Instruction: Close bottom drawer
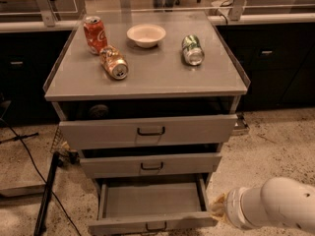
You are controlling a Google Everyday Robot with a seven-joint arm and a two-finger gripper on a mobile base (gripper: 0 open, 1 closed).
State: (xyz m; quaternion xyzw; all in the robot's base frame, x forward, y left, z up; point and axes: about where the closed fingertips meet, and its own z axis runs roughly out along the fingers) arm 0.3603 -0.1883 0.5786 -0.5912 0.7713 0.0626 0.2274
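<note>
The bottom drawer (pixel 152 201) is the lowest of three grey drawers in the cabinet. It is pulled far out and looks empty inside, and its front panel with a small dark handle (pixel 156 226) sits at the bottom edge of the view. My white arm (pixel 273 205) enters from the lower right. My gripper (pixel 218 209) is at the arm's tan end, right next to the drawer's right front corner, and most of it is hidden.
The middle drawer (pixel 151 165) and top drawer (pixel 147 131) each stand slightly open. On the cabinet top (pixel 147 77) are an upright red can (pixel 94 33), a lying orange can (pixel 114 63), a white bowl (pixel 146 35) and a lying green can (pixel 192 49). Black cables (pixel 29 166) lie on the floor at the left.
</note>
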